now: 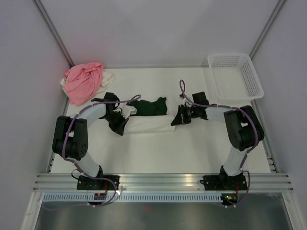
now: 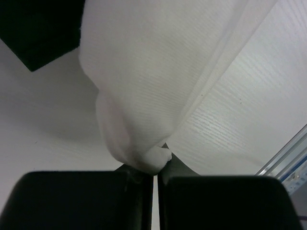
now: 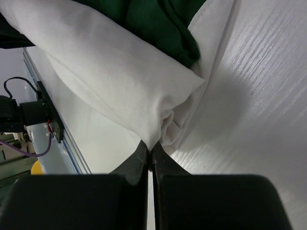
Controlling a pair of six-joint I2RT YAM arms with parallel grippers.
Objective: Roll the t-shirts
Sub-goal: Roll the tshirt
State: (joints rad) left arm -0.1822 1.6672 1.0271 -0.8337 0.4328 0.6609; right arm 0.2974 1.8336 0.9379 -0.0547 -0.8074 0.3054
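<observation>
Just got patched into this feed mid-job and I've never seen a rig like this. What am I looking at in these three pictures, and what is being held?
The top picture looks down from behind two robot arms bolted at the near edge of a white table; the left arm is on the left. The other two pictures come from a camera on each wrist. Between the arms lies a white t-shirt, bunched into a long band, with a dark green t-shirt against its far side. A pink t-shirt is heaped in the far left corner with a cream one peeking out beside it; a white mesh basket sits far right. The left fingers are shut on one end of the white t-shirt, the right fingers on the other.
</observation>
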